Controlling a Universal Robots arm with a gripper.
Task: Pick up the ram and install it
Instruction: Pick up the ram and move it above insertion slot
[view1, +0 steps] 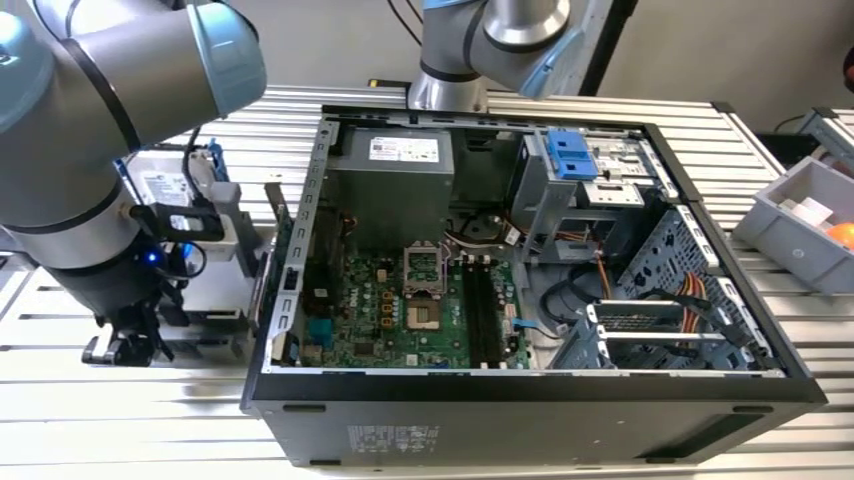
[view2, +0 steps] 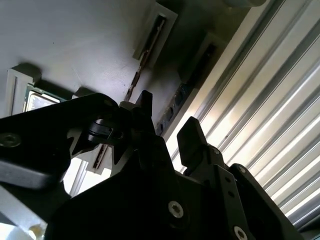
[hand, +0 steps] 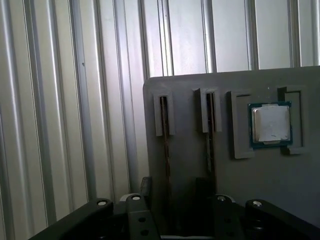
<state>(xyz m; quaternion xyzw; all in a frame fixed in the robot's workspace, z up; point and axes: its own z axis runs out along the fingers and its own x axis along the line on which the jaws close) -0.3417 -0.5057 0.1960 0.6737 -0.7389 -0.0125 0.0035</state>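
Note:
Two ram sticks stand on edge in slots of a grey holder plate (hand: 190, 85): one ram stick (hand: 165, 142) and a second (hand: 209, 137) beside it. My gripper (hand: 172, 192) hangs low over them, open, with black fingers (hand: 145, 187) on either side. In the second wrist view the gripper (view2: 167, 122) has one ram stick's (view2: 170, 112) edge in its gap, untouched, while the other ram stick (view2: 135, 85) runs past one fingertip (view2: 145, 102). In the exterior view the gripper (view1: 127, 345) is left of the open computer case (view1: 534, 395), whose black motherboard slots (view1: 481, 310) lie bare.
A square silver processor chip (hand: 270, 124) sits in a pocket of the same holder. A hard drive (view1: 167, 180) in a blue frame stands behind the arm. Ribbed metal tabletop (view1: 120, 430) surrounds the case. A grey bin (view1: 801, 215) is at the exterior view's right.

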